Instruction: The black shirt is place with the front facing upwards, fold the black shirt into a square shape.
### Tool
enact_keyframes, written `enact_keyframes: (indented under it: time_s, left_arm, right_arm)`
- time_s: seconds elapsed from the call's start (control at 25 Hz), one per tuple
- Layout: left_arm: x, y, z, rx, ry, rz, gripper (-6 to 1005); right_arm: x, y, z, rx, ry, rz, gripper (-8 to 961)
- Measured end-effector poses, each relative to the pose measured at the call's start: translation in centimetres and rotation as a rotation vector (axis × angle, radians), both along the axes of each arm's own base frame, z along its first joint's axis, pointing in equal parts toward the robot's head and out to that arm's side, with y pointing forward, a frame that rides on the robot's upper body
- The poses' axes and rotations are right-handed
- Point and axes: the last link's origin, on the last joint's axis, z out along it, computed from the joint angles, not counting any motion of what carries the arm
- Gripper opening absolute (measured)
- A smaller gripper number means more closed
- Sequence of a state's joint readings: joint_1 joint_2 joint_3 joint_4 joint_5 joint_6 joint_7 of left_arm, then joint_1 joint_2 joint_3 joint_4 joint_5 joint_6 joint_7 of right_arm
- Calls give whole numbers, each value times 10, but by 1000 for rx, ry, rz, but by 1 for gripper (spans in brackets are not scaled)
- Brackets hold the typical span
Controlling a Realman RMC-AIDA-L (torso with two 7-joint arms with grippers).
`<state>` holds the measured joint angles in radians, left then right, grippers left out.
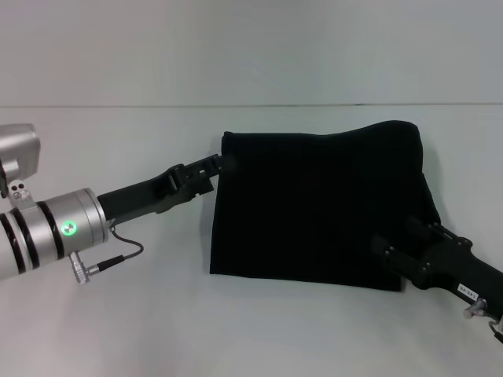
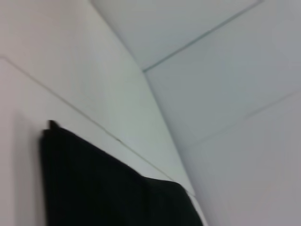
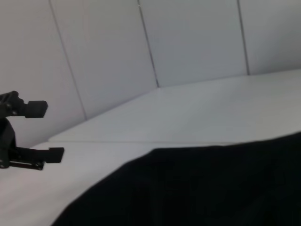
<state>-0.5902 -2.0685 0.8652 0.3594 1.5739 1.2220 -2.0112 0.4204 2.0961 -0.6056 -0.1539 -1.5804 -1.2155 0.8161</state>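
Both grippers are stationed at the black shirt (image 1: 318, 208), which lies on the white table (image 1: 118, 314) already folded into a rough rectangle, with no print or neck label showing. The left gripper (image 1: 222, 163) is seen at the shirt's far left corner; in the right wrist view its two fingers (image 3: 40, 108) are parted with nothing between them. The right gripper (image 1: 397, 243) is placed over the near right part of the cloth, and its fingers are parted, not closed on fabric, though black lies against black. The shape is judged wider than deep, with the far right edge bulging and the right side slanting, so one more fold across the width appears to be needed. For that fold to be done well, all layers at a corner should be pinched together, the two corners lifted level, carried over evenly to the opposite edge, and the edges laid flush before release, so that no layer is dragged out of line.
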Motion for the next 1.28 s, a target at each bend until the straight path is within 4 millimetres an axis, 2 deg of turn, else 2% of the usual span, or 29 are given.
enact_keyframes:
  time_s: [0.28,0.56,0.72,1.0,1.28]
  left_arm:
    - [-5,13,-1,-5,23,113,923]
    - [-2,34,-2,-16,120,161,922]
    - [8,45,-7,-6,166,153,922]
    - [13,52,-22,24,234,177,923]
    - [19,57,-29,46,257,186,923]
  right_arm:
    - [-2,-7,6,8,18,46,836]
    - [2,-51,12,1,17,186,835]
    - [7,-64,7,-31,7,182,835]
    - [10,-75,-1,-85,-9,177,835]
    - [15,-76,-3,-91,-28,155,835]
